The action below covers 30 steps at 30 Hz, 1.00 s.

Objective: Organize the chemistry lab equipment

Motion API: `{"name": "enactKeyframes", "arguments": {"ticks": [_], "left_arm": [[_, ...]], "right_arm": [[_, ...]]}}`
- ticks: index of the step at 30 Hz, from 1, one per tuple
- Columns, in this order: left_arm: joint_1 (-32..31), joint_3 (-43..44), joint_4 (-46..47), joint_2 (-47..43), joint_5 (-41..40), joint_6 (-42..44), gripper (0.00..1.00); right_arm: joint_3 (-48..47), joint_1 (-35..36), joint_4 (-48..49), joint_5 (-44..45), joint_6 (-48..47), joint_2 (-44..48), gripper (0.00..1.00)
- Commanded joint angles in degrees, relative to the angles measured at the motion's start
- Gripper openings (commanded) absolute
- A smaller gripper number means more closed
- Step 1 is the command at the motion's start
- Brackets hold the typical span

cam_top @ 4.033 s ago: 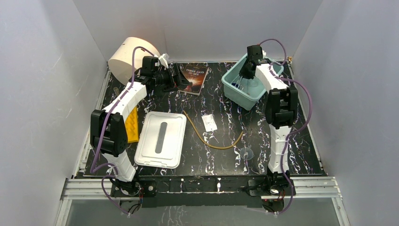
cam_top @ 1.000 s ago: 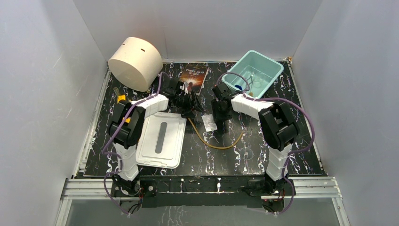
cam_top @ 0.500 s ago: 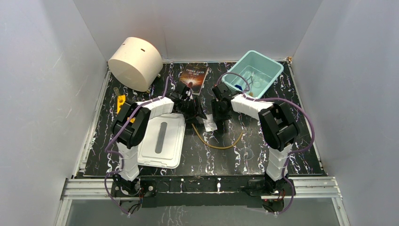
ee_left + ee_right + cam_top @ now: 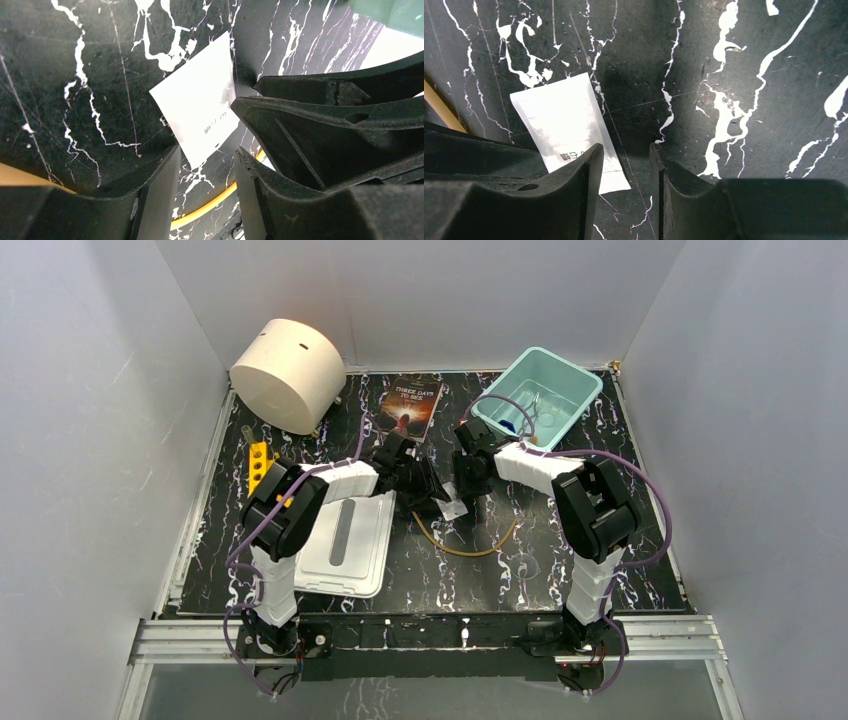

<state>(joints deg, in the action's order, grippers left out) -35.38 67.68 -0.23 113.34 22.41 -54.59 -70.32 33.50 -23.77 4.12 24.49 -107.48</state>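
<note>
black marble-veined table (image 4: 450, 580) inside white walls, and both arms reach in to its middle, where the packet (image 4: 455, 510) lies flat, just beside the far end of the tubing (image 4: 475, 554). left gripper (image 4: 432, 495) comes at it from one side and right gripper (image 4: 470, 498) from the other, tips nearly meeting over it. my guess is that so thin and flat a thing needs one arm to pin or nudge it while the other works a finger under an edge.

in the left wrist view the fingers (image 4: 155, 195) stand apart with the packet's near end lying in the gap, not pinched as far as i can see. in the right wrist view its fingers (image 4: 574, 190) are parted too, one over a corner of the packet and another corner reaching into the gap, so nothing is held.

the packet is a small white rectangle, slightly glossy, with a line of tiny print near one end; its contents are too faint to tell. the bin (image 4: 566, 363) at the far right, holding a few pieces, looks the likely home for it.
</note>
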Motion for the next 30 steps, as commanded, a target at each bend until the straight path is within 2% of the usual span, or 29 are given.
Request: {"name": "enactKeyframes", "arguments": {"ticks": [1,12,19,25,28,30], "left_arm": [[-0.7,-6.2,1.9,-0.7,-4.6,-3.2,0.45],[-0.6,-12.9,15.4,-4.1,-6.9,-7.1,0.45],[-0.5,-13.9,23.4,-3.6,-4.5,-8.4,0.39],[-0.6,-15.1,24.4,-5.5,-4.2,-7.8,0.26],[-0.6,-14.8,24.1,-5.3,-3.4,-7.0,0.15],[-0.6,-14.3,23.6,-5.5,-3.1,-6.0,0.03]], "right_arm": [[2.9,0.7,-0.9,-5.0,0.0,-1.6,0.46],[6.3,1.2,0.1,-11.3,-0.1,-0.8,0.40],[7.5,1.1,1.8,-16.2,-1.6,-0.4,0.37],[7.8,0.4,2.1,-16.0,-1.8,-0.2,0.35],[7.7,0.3,2.5,-15.8,-1.6,0.2,0.35],[7.5,0.2,2.6,-15.5,-1.4,0.5,0.35]]}}
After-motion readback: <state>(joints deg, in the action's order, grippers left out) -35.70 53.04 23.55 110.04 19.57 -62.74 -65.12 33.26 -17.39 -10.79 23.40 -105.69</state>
